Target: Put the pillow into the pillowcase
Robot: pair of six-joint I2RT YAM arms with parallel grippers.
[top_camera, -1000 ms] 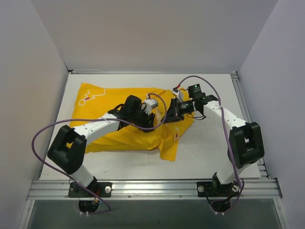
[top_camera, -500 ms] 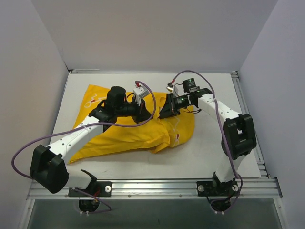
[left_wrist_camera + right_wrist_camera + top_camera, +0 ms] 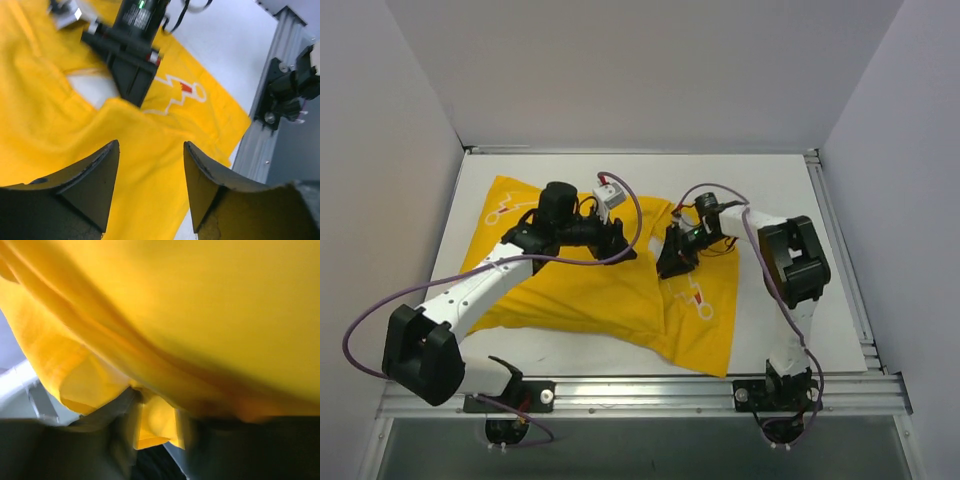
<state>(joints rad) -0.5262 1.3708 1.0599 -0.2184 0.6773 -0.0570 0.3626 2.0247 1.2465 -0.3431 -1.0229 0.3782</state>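
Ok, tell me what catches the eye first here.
The bright yellow pillowcase sprawls across the middle of the table. The left end effector hangs open above it, facing the right end effector, whose tip meets the cloth beside a white patch.

No legible lettering or numbers, only a white outline cartoon print [image 3: 700, 297] on the yellow pillowcase [image 3: 590, 295]
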